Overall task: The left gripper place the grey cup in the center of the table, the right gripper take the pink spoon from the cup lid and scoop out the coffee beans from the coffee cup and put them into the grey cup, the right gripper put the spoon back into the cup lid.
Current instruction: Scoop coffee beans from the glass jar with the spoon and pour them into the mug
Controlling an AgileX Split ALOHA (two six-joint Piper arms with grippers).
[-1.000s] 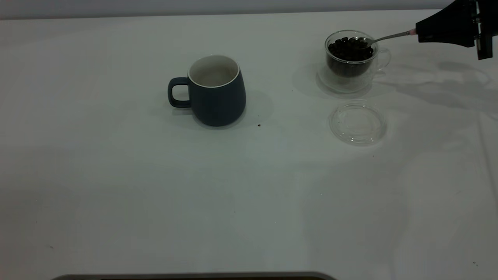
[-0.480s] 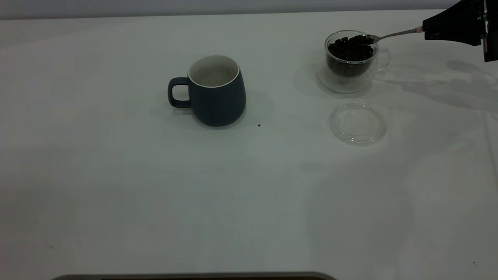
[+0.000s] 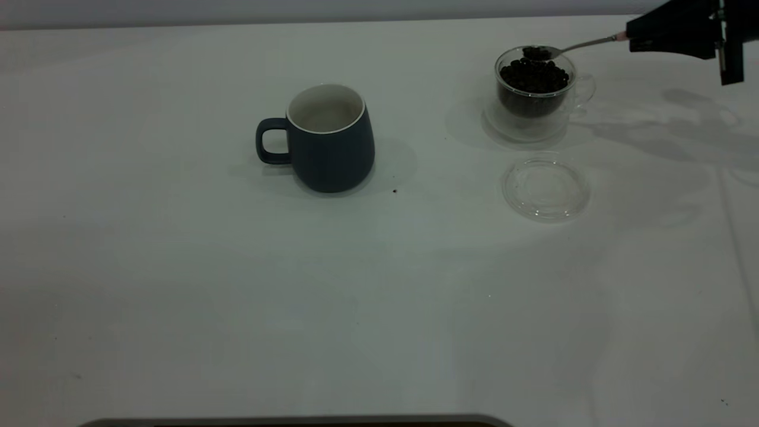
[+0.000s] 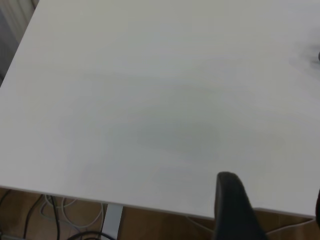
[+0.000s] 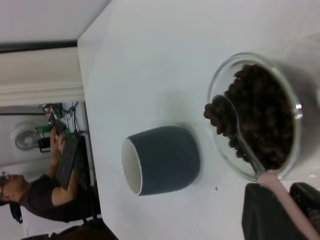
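Exterior view is showing the right claw point(image 3: 630, 40) at the far right edge of the surface point(image 3: 379, 296), clenched on the pink handle end of the spoon point(image 3: 569, 47). The spoon's bowl is hanging just above the rim of the glass coffee cup point(image 3: 536, 89), loaded with a small heap of coffee beans point(image 3: 535, 53). The grey cup point(image 3: 329, 139) is standing upright near the middle of the surface, handle pointing toward the left arm's side, well apart from the coffee cup. The clear cup lid point(image 3: 545, 188) is lying flat and bare just in front of the coffee cup.

In the right wrist view the spoon point(image 5: 235, 135) is reaching over the coffee cup point(image 5: 257, 117) with beans piled in its bowl, and the grey cup point(image 5: 160, 160) is lying beyond it. The left claw point(image 4: 235, 210) is idling over a bare corner of the surface; only one dark finger is showing, but the claw is partly open.

The spoon is looking light, thin and stiff, and the grip at the far handle end is giving long reach but little damping. The beans are loose and apt to roll, so the bowl is needing to stay level on the way to the grey cup. The glass cup is likely fragile and easy to nudge.
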